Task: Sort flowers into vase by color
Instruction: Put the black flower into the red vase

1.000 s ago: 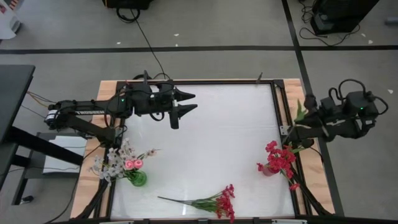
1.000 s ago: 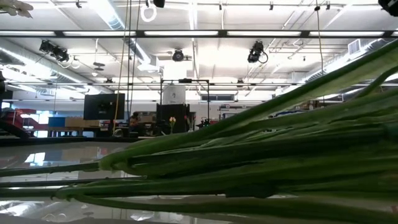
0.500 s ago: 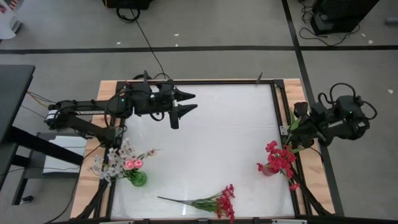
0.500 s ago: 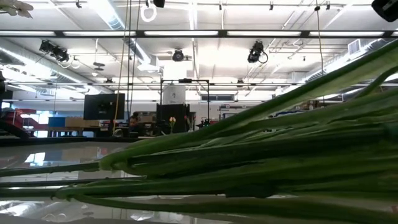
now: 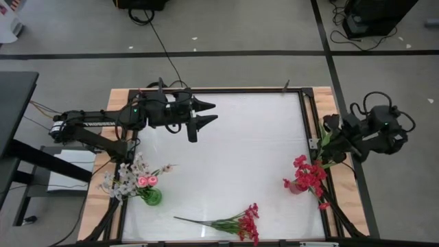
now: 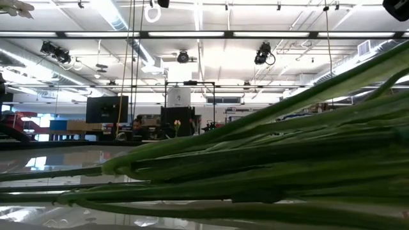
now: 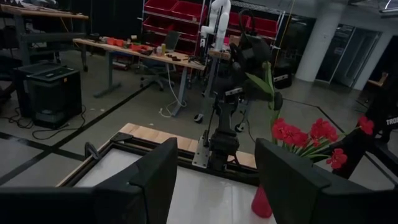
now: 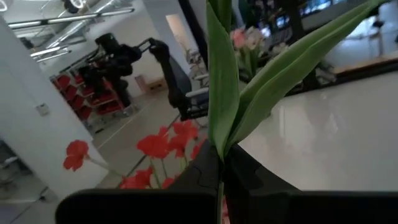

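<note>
My right gripper (image 5: 328, 137) is shut on a leafy green stem (image 8: 225, 93) over the table's right edge, just beyond the red flowers (image 5: 307, 173) that stand in a pink vase (image 7: 261, 203). My left gripper (image 5: 208, 113) is open above the far left part of the table, holding nothing. White and pink flowers (image 5: 132, 177) stand in a green vase (image 5: 152, 197) near the left edge. A bunch of red flowers (image 5: 236, 223) lies flat at the near edge; its green stems (image 6: 268, 166) fill the low view. My right gripper pinches the leafy stem at the base of its leaves (image 8: 221, 152) between the two fingers. The long leaves (image 7: 266, 79) rise from the fingers, and the stem is lifted clear of the table. The stem's lower end is hidden by the gripper.
A dark frame rail (image 5: 315, 130) runs along the table's right side under my right arm. The white table top (image 5: 240, 158) is bare in the middle between the two vases. Cables and a stand lie beyond the left edge.
My right arm drew its wrist in toward the table and turned somewhat, carrying the leafy stem along over the right edge; it is still moving. The hold on the stem stayed the same.
</note>
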You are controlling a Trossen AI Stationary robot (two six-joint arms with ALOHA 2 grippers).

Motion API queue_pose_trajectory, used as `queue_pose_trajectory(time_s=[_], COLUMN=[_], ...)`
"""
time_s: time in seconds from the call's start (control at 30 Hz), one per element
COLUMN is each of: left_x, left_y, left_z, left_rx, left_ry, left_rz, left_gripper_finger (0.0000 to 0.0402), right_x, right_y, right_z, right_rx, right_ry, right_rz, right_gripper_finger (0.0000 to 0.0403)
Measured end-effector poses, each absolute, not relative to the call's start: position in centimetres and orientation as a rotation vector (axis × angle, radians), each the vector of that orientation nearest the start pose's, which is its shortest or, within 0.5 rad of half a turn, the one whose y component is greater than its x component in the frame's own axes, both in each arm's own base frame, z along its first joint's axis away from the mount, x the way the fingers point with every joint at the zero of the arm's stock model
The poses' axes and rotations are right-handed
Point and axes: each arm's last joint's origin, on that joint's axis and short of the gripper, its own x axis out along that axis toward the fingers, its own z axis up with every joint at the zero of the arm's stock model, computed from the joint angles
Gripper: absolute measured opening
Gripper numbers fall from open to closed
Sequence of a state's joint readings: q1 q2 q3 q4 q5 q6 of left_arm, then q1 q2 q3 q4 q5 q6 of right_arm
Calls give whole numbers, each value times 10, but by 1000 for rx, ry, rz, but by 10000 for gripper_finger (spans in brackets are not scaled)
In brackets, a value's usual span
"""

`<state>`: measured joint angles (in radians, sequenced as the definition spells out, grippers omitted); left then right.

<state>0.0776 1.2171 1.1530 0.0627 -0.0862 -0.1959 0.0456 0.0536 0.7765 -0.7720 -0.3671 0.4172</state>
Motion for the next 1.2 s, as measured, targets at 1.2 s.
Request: queue_pose_trajectory(time_s=[1.2], left_x=[272], left_y=[24], left_z=[395], left_rx=[-197], left_ry=[-14], left_rz=[163], left_gripper_finger=[220], right_x=[8], right_y=[19], right_z=[311], right_rx=[-51], right_ry=[97], right_rz=[732], right_gripper_finger=[9])
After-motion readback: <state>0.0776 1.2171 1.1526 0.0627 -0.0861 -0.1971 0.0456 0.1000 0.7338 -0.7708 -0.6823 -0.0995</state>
